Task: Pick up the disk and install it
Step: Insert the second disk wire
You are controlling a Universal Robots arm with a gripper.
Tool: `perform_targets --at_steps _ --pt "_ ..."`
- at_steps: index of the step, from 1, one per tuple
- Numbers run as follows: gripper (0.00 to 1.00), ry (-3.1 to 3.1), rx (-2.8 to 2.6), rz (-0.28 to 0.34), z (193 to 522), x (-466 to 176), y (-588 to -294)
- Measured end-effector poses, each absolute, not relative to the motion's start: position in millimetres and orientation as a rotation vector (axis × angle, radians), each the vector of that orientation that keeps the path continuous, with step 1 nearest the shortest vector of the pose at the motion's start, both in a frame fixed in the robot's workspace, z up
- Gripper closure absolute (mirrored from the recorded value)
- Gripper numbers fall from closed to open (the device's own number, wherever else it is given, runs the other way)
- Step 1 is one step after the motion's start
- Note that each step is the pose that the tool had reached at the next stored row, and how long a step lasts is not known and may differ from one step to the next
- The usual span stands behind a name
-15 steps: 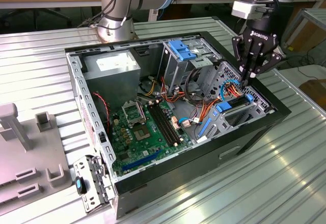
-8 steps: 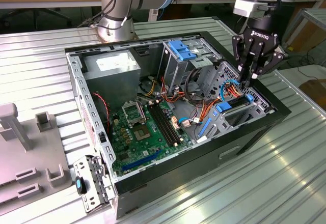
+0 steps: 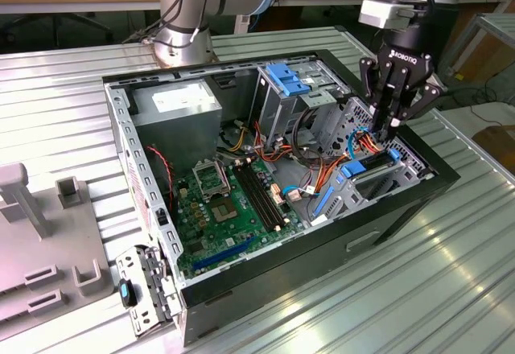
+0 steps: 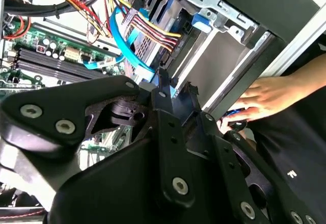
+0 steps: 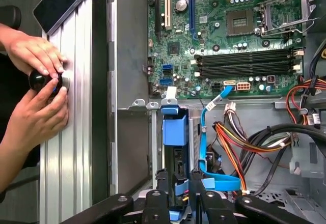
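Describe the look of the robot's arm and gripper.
The arm has silver-grey tube segments with light blue joint caps. The gripper is black, built of jointed finger links with silver screws, bearing white lettering. A white box and a black cable sit above it.

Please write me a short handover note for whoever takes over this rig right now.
Gripper: down inside the open computer case, at the drive bay by the case's wall on the exterior view's right, fingers part open by the disk.
Disk: blue-railed, standing in that bay slot beside the orange and blue cables in the first wrist view.
Done: disk picked up and brought into the bay.
Left: whether it is fully seated cannot be told; gripper not holding it.
Note: a person's hands hold a black knob on the table just outside the case.
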State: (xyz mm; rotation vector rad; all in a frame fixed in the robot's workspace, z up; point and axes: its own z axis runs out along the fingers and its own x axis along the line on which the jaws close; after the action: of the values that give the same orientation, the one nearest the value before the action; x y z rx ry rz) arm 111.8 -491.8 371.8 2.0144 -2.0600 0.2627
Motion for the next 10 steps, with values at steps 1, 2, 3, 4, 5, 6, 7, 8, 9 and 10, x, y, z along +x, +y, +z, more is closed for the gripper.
perform_targets --at_steps 1,2,3,4,5,6,7,8,9,10 --pt "0.7 -2.059 2.011 0.267 371.4 111.8 -491.7" --pt "0.7 -2.057 2.009 0.271 370.9 111.9 -491.7" --pt "0.7 -2.057 2.006 0.273 368.5 115.1 -491.5" --pt "0.71 -2.057 2.005 0.273 367.2 116.3 -491.5" --pt "0.78 -2.057 2.004 0.274 366.5 117.2 -491.5" --pt "0.84 -2.057 2.004 0.274 366.4 117.4 -491.5" --pt "0.84 -2.057 2.004 0.274 366.3 117.4 -491.5" --pt "0.84 -2.058 2.004 0.274 366.1 117.4 -491.6" --pt "0.84 -2.058 2.004 0.274 366.1 117.5 -491.9" --pt "0.84 -2.062 2.009 0.266 366.1 117.5 -493.7"
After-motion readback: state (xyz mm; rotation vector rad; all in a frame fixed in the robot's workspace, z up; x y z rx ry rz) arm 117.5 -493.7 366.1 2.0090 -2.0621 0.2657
